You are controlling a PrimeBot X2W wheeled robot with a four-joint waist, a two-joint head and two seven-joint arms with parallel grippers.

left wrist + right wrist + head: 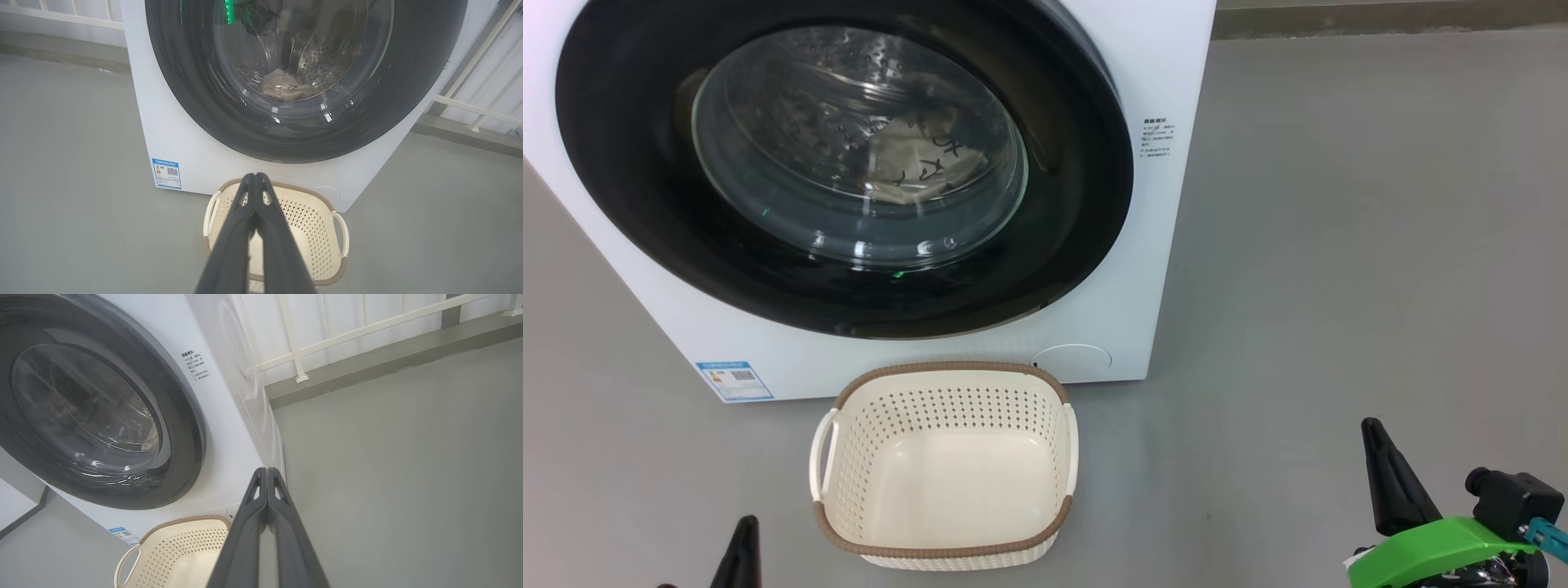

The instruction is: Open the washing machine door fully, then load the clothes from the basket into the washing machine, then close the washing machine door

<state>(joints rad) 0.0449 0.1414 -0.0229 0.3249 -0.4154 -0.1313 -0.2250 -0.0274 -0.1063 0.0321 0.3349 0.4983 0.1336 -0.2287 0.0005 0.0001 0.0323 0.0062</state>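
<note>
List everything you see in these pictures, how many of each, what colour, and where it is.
washer: one, white, standing on the floor
door: one, black rim with clear glass, shut on the washer's front
cloth: at least one piece, cream with black marks, inside the drum behind the glass
basket: one, cream with brown rim, empty, on the floor in front of the washer
sticker: one, blue, low on the washer's front
round cover: one, white, low on the washer's front behind the basket
floor: grey
railing: white, behind the washer
left hand: one, dark fingers, shut, to the left of the basket
right hand: one, dark fingers, shut, beside the basket
</note>
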